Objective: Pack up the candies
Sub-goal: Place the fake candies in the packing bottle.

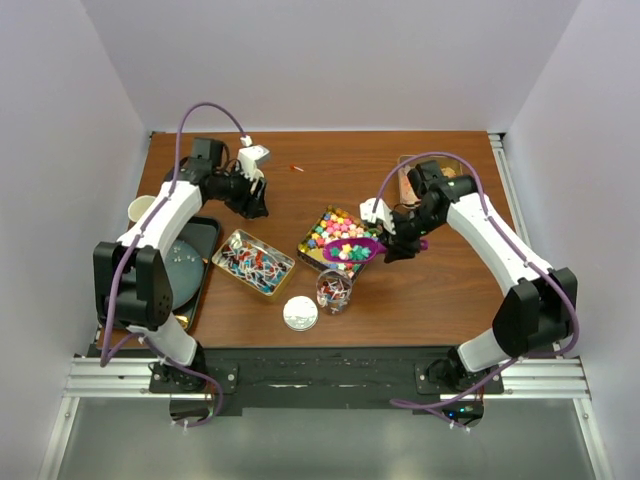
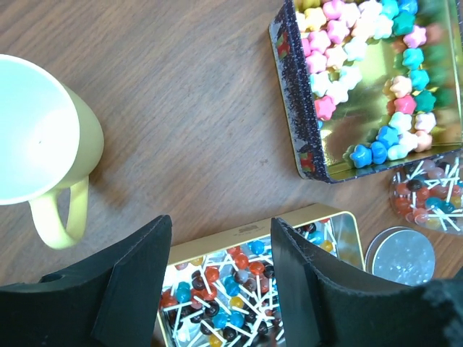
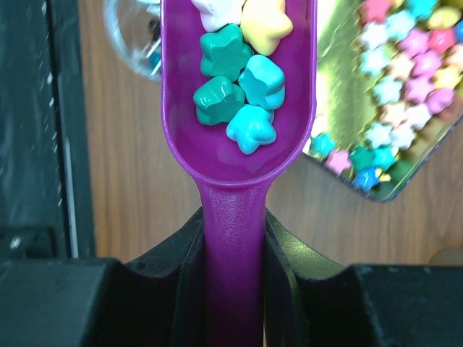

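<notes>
Table [image 1: 430, 300]: star-candy tin, jar and lid sit mid-board, cup and dark tray at the left edge. The L gripper [image 2: 221, 267] hangs at approx 10 o'clock of centre, fingers apart, nothing betw them, with the lollipop tin [image 2: 239, 231] below it in the wrist view.

The R gripper [image 3: 233, 246] is at 3 o'clock of centre, fingers clamped on the handle of the purple scoop [image 3: 235, 210].

The star-candy tin [image 2: 293, 108] is dead centre and part emptied, w/ gold floor showing. The clear jar [image 1: 333, 290] is at 6 o'clock of that tin and already has some lollipops in it. Its round lid [image 1: 300, 313] lies just beside the jar at 8 o'clock.

The star candies [image 3: 239, 94] are a small load in the scoop bowl: green, teal, yellow and white. The bowl is held level over the tin's 5 o'clock edge.

Step, as I read it: scoop is filled, transfer pending. Next the R arm should carry it twd 6–7 o'clock, keep it flat so nothing rolls off, centre the tip over the jar mouth, then tilt slowly. The mouth is narrow, so spill risk is prob high.
</notes>
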`<state>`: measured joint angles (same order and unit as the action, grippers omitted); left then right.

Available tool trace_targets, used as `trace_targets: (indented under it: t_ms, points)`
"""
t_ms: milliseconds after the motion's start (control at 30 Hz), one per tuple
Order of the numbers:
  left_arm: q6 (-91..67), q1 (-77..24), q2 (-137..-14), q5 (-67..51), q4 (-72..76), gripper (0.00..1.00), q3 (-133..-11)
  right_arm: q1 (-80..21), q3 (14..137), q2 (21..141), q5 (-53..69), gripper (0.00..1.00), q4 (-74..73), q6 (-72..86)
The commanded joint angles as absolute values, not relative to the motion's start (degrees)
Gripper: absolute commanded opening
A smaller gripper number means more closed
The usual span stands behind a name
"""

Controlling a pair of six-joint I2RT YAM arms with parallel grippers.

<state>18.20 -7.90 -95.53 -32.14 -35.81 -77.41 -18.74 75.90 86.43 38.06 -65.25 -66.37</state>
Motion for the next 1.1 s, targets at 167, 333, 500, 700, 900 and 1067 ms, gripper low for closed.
trace_targets:
  t_ms: [167,333,500,700,900,1067]
  points:
    - [13.8,-7.6,-87.5,-29.6,-31.4,0.59,-73.7,-21.2,85.2,83.8,24.8,0.00,-80.9,-77.0]
    - [13.4,-7.2,-85.0,-29.9,-30.0,0.60,-72.5,-23.6,85.9,84.3,17.5,0.00,-83.8,-78.7]
    - [13.6,-6.9,-82.4,-30.1,-30.0,0.60,-71.3,-26.6,84.9,83.3,12.8,0.00,-82.2,-78.5]
    - [12.8,-6.4,-79.5,-31.5,-29.3,0.60,-68.1,-30.1,85.2,84.5,9.6,0.00,-81.3,-75.6]
    - [11.3,-6.4,-78.0,-32.3,-28.0,0.60,-66.1,-35.5,85.7,85.3,2.5,0.00,-80.8,-72.3]
    - [9.7,-6.4,-78.5,-33.0,-27.3,0.60,-67.6,-39.0,87.4,85.8,-1.1,0.00,-81.7,-69.6]
